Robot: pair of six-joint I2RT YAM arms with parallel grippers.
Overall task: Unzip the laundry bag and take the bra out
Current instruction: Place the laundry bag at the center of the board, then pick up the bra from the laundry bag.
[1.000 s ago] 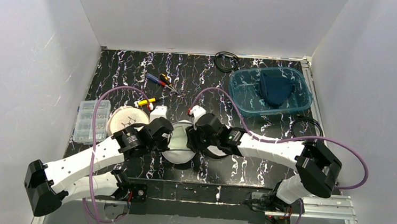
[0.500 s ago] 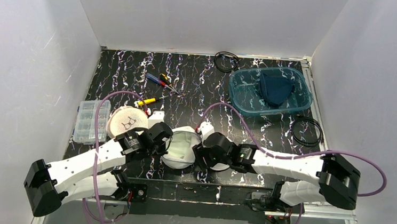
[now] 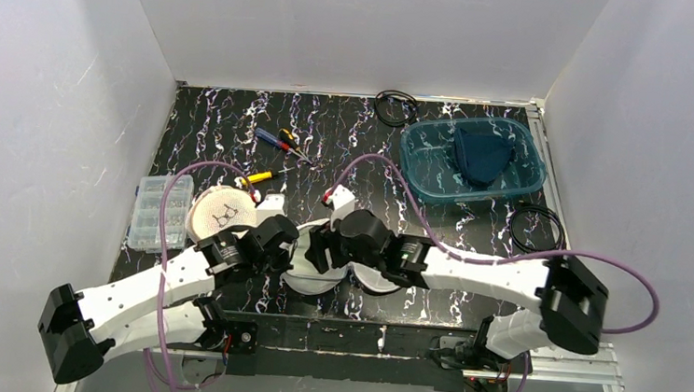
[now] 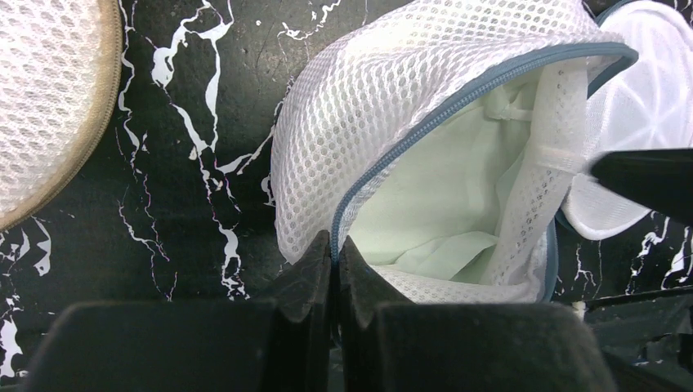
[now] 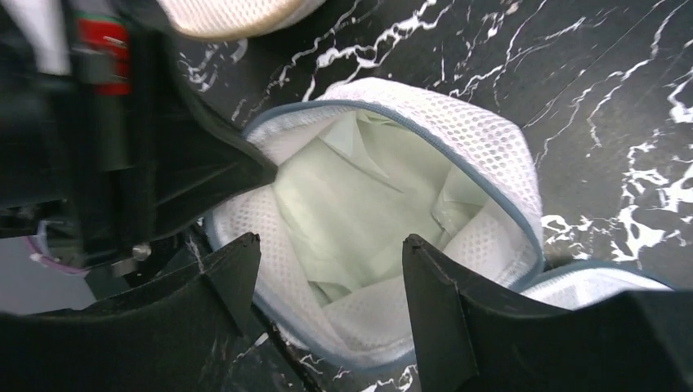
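The white mesh laundry bag (image 3: 304, 269) with blue zipper trim lies unzipped between my arms, its mouth gaping. The pale green bra (image 4: 425, 196) lies inside it and also shows in the right wrist view (image 5: 359, 204). My left gripper (image 4: 335, 245) is shut on the bag's blue zipper edge (image 4: 347, 208) at the near left rim. My right gripper (image 5: 331, 238) is open and empty, hovering over the bag's mouth with one finger on each side of the opening. The bag's other domed half (image 4: 646, 122) lies to the right.
A beige round mesh bag (image 3: 223, 210) and a clear parts box (image 3: 157, 211) sit at the left. Screwdrivers (image 3: 277, 139) lie behind. A teal bin (image 3: 512, 186) with a dark blue cloth stands at the back right. Black cable coils (image 3: 537, 230) lie near it.
My right gripper drew back toward the near right, then returned left over the bag's open mouth. My left gripper has kept its hold on the bag's edge.
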